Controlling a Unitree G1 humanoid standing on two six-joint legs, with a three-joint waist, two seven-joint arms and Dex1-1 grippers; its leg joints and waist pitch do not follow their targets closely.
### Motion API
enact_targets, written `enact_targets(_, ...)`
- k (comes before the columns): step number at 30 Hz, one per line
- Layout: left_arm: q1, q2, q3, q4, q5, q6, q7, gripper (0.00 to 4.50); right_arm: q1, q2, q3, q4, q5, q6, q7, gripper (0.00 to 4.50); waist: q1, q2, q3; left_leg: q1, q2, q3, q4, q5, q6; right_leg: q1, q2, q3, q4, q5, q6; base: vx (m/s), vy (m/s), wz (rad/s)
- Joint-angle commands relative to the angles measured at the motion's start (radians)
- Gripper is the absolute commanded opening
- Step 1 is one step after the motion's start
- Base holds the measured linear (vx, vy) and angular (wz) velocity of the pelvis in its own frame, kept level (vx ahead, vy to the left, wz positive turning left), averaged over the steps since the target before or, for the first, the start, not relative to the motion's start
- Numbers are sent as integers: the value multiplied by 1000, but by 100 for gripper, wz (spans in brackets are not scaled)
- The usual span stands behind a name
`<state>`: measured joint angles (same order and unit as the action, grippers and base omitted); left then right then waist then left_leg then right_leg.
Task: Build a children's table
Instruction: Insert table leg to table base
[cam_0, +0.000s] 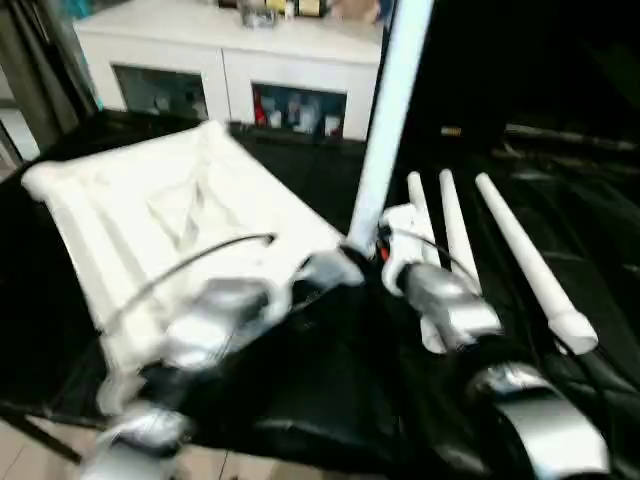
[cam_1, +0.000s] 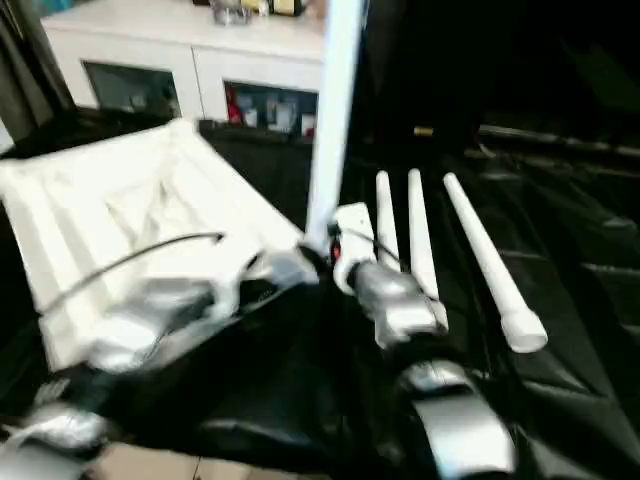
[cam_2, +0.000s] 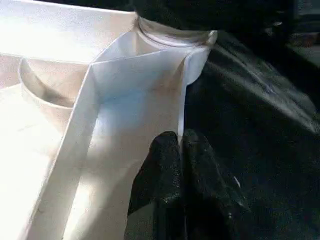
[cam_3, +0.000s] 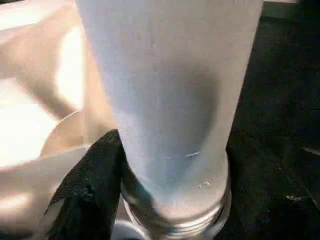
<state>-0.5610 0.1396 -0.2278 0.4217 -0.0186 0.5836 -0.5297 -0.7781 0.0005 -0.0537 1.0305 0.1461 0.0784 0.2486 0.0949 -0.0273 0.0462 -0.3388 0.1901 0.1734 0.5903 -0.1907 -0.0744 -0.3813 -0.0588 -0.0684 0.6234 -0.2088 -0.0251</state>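
Observation:
The children's table top (cam_0: 150, 210) lies upside down on the black cloth, ribs facing up. At its near right corner one white leg (cam_0: 390, 110) stands almost upright, and its threaded end (cam_3: 175, 215) sits over the corner socket. My right gripper (cam_0: 362, 250) is closed round the base of this leg, with a black finger (cam_3: 95, 175) pressed against its side. My left gripper (cam_2: 180, 150) is shut on the thin rim wall (cam_2: 182, 100) of the top, just short of that corner. Three more legs (cam_0: 530, 265) lie side by side on the cloth to the right.
A white cabinet (cam_0: 230, 70) with glass-fronted compartments stands behind the work surface. A black cable (cam_0: 190, 262) arcs over my left forearm. Black cloth (cam_0: 330, 380) covers the surface up to its near edge, with pale floor below at the left.

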Motion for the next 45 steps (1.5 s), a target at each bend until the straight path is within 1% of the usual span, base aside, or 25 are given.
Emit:
enact_targets(1, -19, -6, 29, 40, 25, -10, 80, 0, 30, 28, -22, 85, 20, 60, -55, 264, -5, 8, -45, 6, 40, -26, -87, -337, -33, 18, -92, 53, -109, -435, -105, 0, 0, 0)
enact_targets(3, -27, -5, 6, 48, 50, -29, 78, 0, 13, 45, -8, 84, 5, 38, -33, 264, -5, 9, -45, 3, 40, -24, -87, -332, -26, 17, -91, 55, -108, -397, -109, 0, 0, 0)
enact_targets(4, -32, -1, -7, 52, 64, -41, 76, 0, 5, 50, -1, 82, -4, 27, -25, 320, -4, 9, -47, 1, 41, -23, -87, -319, -24, 20, -92, 56, -103, -369, -117, 0, 0, 0)
enact_targets(6, -33, 4, -17, 54, 72, -47, 73, 0, 0, 50, 3, 81, -12, 21, -19, 340, -4, 7, -46, -1, 41, -21, -87, -305, -20, 20, -92, 57, -101, -344, -126, 0, 0, 0)
enact_targets(7, -30, 9, -19, 51, 70, -51, 66, 0, -4, 46, 7, 81, -20, 11, -3, 353, -5, 3, -47, -5, 41, -22, -87, -296, -17, 25, -93, 56, -99, -336, -129, 0, 0, 0)
enact_targets(8, -27, 17, -24, 49, 69, -62, 55, 0, -8, 41, 12, 80, -27, 1, 9, 353, -6, 4, -47, -7, 41, -22, -87, -293, -15, 26, -93, 56, -99, -336, -131, 0, 0, 0)
enact_targets(9, -26, 20, -25, 50, 69, -68, 52, 0, -11, 40, 14, 83, -29, -4, 12, 377, -6, 4, -50, -8, 41, -21, -86, -274, -12, 27, -94, 57, -97, -316, -137, 0, 0, 0)
enact_targets(10, -23, 25, -29, 48, 69, -77, 44, 0, -13, 36, 19, 83, -33, -14, 25, 377, -6, 3, -51, -14, 42, -21, -85, -244, -7, 31, -95, 56, -93, -288, -143, 0, 0, 0)
enact_targets(12, -6, 48, -41, 28, 72, -107, 12, 0, -11, 17, 39, 65, -43, -37, 86, 383, -6, 4, -50, -12, 43, -18, -83, -235, 2, 28, -94, 57, -93, -272, -152, 0, 0, 0)
enact_targets(14, 28, 78, -50, -5, 68, -142, -42, 0, 1, -21, 70, 27, -60, -57, 198, 383, -4, 3, -54, -20, 44, -19, -82, -201, 13, 38, -96, 56, -87, -228, -161, 0, 0, 0)
enact_targets(15, 51, 99, -54, -29, 56, -168, -86, 0, 7, -46, 83, 5, -63, -59, 257, 383, -4, 4, -53, -19, 44, -17, -79, -181, 25, 37, -96, 57, -86, -198, -169, 0, 0, 0)
enact_targets(17, 87, 133, -56, -72, 34, -177, -149, 0, 19, -90, 103, -39, -63, -67, 361, 383, -4, 3, -56, -23, 44, -15, -75, -142, 41, 43, -95, 57, -77, -135, -186, 0, 0, 0)
enact_targets(18, 101, 146, -57, -91, 21, -193, -181, 0, 23, -106, 109, -55, -62, -70, 396, 383, -2, 2, -58, -20, 42, -11, -71, -113, 54, 40, -91, 57, -73, -89, -201, 0, 0, 0)
enact_targets(19, 119, 165, -56, -120, -2, -201, -225, 0, 31, -127, 117, -80, -59, -74, 449, 383, 1, 3, -62, -22, 41, -10, -67, -80, 69, 44, -92, 57, -64, -32, -215, 0, 0, 0)
enact_targets(22, 157, 214, -56, -184, -49, -211, -319, 0, 51, -176, 141, -142, -49, -74, 576, 383, 0, 4, -61, -23, 42, -8, -64, -54, 95, 41, -86, 55, -57, 28, -241, 0, 0, 0)
enact_targets(24, 172, 242, -59, -211, -67, -213, -366, 0, 63, -203, 161, -169, -46, -73, 649, 383, 1, 4, -59, -21, 42, -8, -65, -72, 101, 39, -85, 54, -60, 6, -243, 0, 0, 0)
enact_targets(28, 190, 276, -58, -240, -77, -205, -414, 0, 79, -231, 183, -197, -45, -67, 747, 383, 3, 5, -54, -16, 46, -7, -70, -124, 79, 36, -86, 55, -69, -86, -233, 0, 0, 0)
enact_targets(31, 193, 283, -53, -242, -73, -202, -421, 0, 93, -240, 204, -210, -58, -63, 793, 383, 3, 3, -53, -17, 45, -8, -70, -130, 70, 36, -86, 56, -70, -110, -226, 0, 0, 0)
enact_targets(32, 193, 283, -53, -242, -73, -202, -421, 0, 93, -240, 204, -210, -58, -63, 793, 366, 3, 3, -53, -17, 45, -8, -70, -128, 66, 36, -87, 56, -71, -117, -223, 0, 0, 0)
enact_targets(34, 193, 289, -52, -238, -72, -205, -424, 0, 93, -233, 208, -204, -65, -67, 790, 356, 3, -1, -54, -17, 45, -9, -69, -114, 66, 37, -87, 56, -69, -109, -220, 0, 0, 0)
enact_targets(37, 194, 291, -49, -243, -74, -200, -428, 0, 90, -225, 207, -203, -64, -61, 790, 324, 5, -2, -56, -18, 44, -8, -68, -94, 69, 38, -87, 56, -65, -86, -224, 0, 0, 0)
enact_targets(39, 194, 291, -46, -245, -75, -198, -431, 0, 89, -220, 205, -202, -60, -55, 795, 315, 5, -1, -57, -18, 43, -8, -66, -83, 76, 38, -86, 56, -63, -66, -229, 0, 0, 0)
enact_targets(41, 195, 292, -46, -244, -74, -198, -432, 0, 90, -220, 211, -200, -66, -59, 798, 305, 5, -1, -56, -19, 43, -8, -66, -86, 76, 38, -87, 55, -64, -71, -229, 0, 0, 0)
enact_targets(42, 195, 293, -46, -244, -74, -199, -432, 0, 90, -220, 212, -200, -68, -60, 799, 287, 5, 0, -56, -18, 43, -8, -67, -91, 74, 38, -87, 55, -65, -80, -227, 0, 0, 0)
enact_targets(45, 199, 292, -46, -245, -73, -196, -428, 0, 96, -216, 214, -202, -69, -52, 794, 276, 5, -2, -56, -18, 43, -8, -67, -95, 72, 37, -87, 55, -66, -93, -223, 0, 0, 0)
